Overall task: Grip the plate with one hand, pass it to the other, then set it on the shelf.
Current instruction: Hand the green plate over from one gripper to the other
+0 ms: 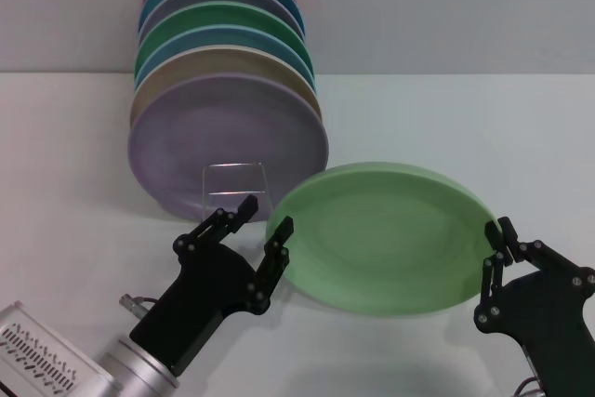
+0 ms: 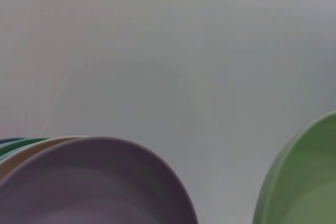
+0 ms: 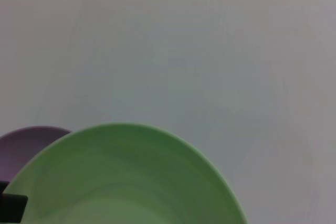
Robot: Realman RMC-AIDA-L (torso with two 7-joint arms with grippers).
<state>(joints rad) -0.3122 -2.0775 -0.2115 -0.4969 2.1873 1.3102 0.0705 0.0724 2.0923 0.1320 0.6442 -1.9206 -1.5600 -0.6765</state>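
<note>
The pale mint-green plate [image 1: 381,239] hangs tilted above the table between my two grippers. My right gripper [image 1: 497,253] is shut on its right rim and holds it up. My left gripper [image 1: 262,220] is open at the plate's left rim, with one finger [image 1: 278,241] overlapping the rim's edge and the other standing off to the left. The plate also shows in the left wrist view [image 2: 304,182] and fills the near part of the right wrist view [image 3: 121,177]. The shelf [image 1: 234,181], a thin silver wire rack, stands just behind my left gripper.
Several coloured plates stand on edge in the rack, with the lilac plate [image 1: 214,137] at the front; it also shows in the left wrist view [image 2: 94,187]. A white table [image 1: 483,118] spreads to the right, with a pale wall behind it.
</note>
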